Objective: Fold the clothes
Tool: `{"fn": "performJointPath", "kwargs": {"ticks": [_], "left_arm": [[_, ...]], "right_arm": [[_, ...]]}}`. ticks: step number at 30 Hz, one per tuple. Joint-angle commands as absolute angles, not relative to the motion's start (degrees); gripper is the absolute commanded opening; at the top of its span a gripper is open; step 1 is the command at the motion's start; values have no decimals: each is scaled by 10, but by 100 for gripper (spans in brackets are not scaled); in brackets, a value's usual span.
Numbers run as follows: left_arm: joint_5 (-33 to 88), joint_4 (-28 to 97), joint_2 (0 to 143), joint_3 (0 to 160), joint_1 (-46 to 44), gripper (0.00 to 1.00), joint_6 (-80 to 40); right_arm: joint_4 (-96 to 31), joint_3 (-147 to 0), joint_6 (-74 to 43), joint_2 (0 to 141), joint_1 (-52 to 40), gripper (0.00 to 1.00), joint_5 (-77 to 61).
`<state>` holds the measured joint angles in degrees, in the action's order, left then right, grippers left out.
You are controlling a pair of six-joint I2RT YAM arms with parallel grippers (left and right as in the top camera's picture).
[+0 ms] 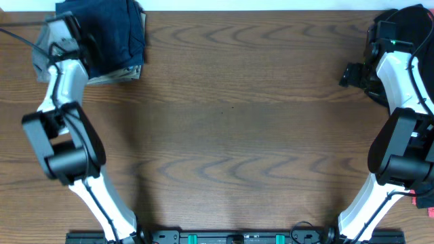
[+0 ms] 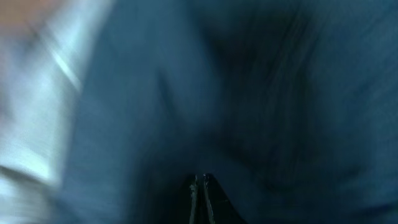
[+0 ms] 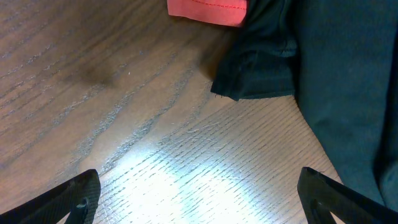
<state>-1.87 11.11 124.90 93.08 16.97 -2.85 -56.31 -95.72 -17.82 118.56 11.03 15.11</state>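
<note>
Two arms [image 1: 64,88] reach far: left pincer [image 2: 200,199] closed against navy shorts [image 1: 112,30], right pincer [image 3: 199,177] gaping, empty.

Left gripper [image 1: 68,34] hovering over navy shorts [image 1: 119,27] lying on tan garment [image 1: 115,76], right gripper [image 1: 354,73] reaching beside black garment [image 1: 417,17]

Table [image 1: 230,135] middle passable — navy pile [image 1: 116,30] far-left, black garment [image 3: 348,74] right.

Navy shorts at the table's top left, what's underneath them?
A tan garment lies under the navy shorts; only its edge shows along their near side. How far it extends, and whether anything else is stacked beneath, is covered.
</note>
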Motion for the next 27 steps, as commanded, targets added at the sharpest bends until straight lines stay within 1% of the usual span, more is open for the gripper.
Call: {"fn": "performJointPath", "kwargs": {"ticks": [1, 5, 8, 14, 17, 18, 19, 20, 21, 22, 24, 27], "left_arm": [[-21, 120, 1265, 928, 176, 6, -33], [-21, 132, 1250, 928, 177, 6, -33], [-21, 156, 1212, 928, 177, 6, -34], [-20, 216, 1071, 928, 172, 6, -44], [-19, 280, 983, 928, 171, 7, -77], [-18, 307, 957, 928, 170, 24, -89], [-18, 338, 931, 928, 170, 43, -102], [-17, 378, 903, 928, 169, 57, -120], [-5, 419, 875, 928, 169, 61, -129], [11, 453, 854, 928, 169, 62, -130], [53, 524, 812, 928, 169, 67, -130], [104, 631, 758, 928, 169, 69, -130]], "right_arm": [[-564, -958, -189, 1188, 105, 99, 156], [-564, -958, -188, 1188, 105, 99, 156], [-564, -958, -189, 1188, 105, 99, 156], [-564, -958, -189, 1188, 104, 99, 156], [-564, -958, -188, 1188, 104, 99, 156], [-564, -958, -188, 1188, 104, 99, 156], [-564, -958, -189, 1188, 104, 99, 156], [-564, -958, -189, 1188, 104, 99, 156], [-564, -958, -189, 1188, 104, 99, 156], [-564, -958, -189, 1188, 104, 99, 156], [-564, -958, -188, 1188, 104, 99, 156], [-564, -958, -189, 1188, 104, 99, 156]]}}
